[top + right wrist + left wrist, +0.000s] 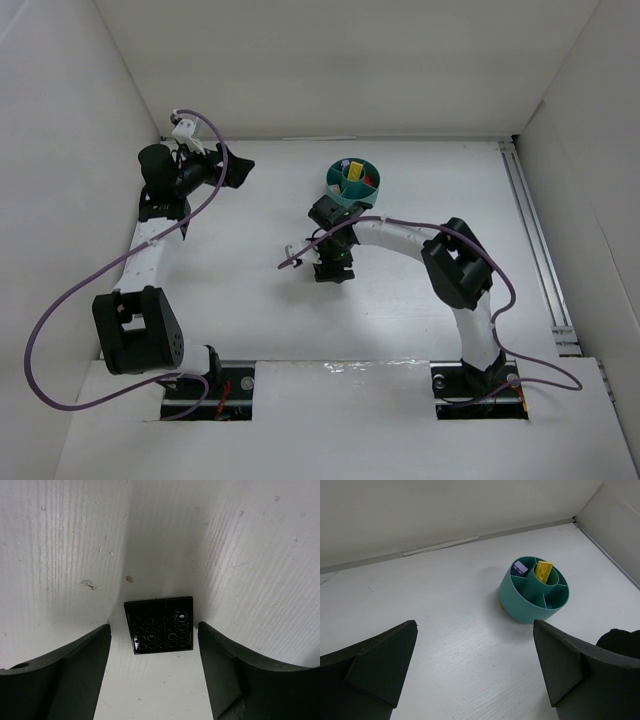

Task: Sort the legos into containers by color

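The teal dish stands at the back centre of the table and holds a yellow, a red and a pale purple lego. In the left wrist view the teal dish shows a yellow lego in its central cup and a purple lego in a wedge. A black flat lego plate lies on the table between my right gripper's open fingers. My right gripper hovers just below the dish, pointing down. My left gripper is open and empty at the back left.
White walls enclose the table on the left, back and right. A metal rail runs along the right side. Purple cables loop from both arms. A small yellow bit lies at the dish's foot.
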Action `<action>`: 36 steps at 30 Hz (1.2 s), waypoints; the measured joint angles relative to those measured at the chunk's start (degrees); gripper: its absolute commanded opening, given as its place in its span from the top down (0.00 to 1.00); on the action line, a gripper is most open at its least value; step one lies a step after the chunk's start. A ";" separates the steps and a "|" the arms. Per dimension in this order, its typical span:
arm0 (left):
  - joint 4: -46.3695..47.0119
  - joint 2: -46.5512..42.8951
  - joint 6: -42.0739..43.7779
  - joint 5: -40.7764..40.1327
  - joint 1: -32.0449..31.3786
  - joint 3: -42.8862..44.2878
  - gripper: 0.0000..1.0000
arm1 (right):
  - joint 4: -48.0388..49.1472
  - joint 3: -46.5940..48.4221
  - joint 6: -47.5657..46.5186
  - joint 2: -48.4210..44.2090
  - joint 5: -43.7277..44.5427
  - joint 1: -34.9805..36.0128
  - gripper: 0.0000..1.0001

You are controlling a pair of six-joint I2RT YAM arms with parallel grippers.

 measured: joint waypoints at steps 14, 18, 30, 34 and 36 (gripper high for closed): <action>0.33 0.57 -0.39 0.15 0.00 0.00 0.00 | 0.17 1.40 5.27 0.96 0.70 0.42 0.64; -0.92 0.74 -1.01 0.02 0.00 0.00 0.00 | -0.24 2.60 7.21 1.51 0.57 0.42 0.75; 0.02 -3.80 -8.35 3.82 2.69 -11.52 0.15 | 3.34 6.36 28.85 -2.84 -3.87 -0.59 0.79; -1.73 -3.89 -9.31 8.13 2.10 -11.56 0.34 | 6.29 6.56 35.93 -8.59 -3.98 -1.14 0.80; -3.98 -2.95 -8.63 10.05 1.38 -10.27 0.45 | 8.61 6.51 38.60 -11.39 -3.21 -1.18 0.80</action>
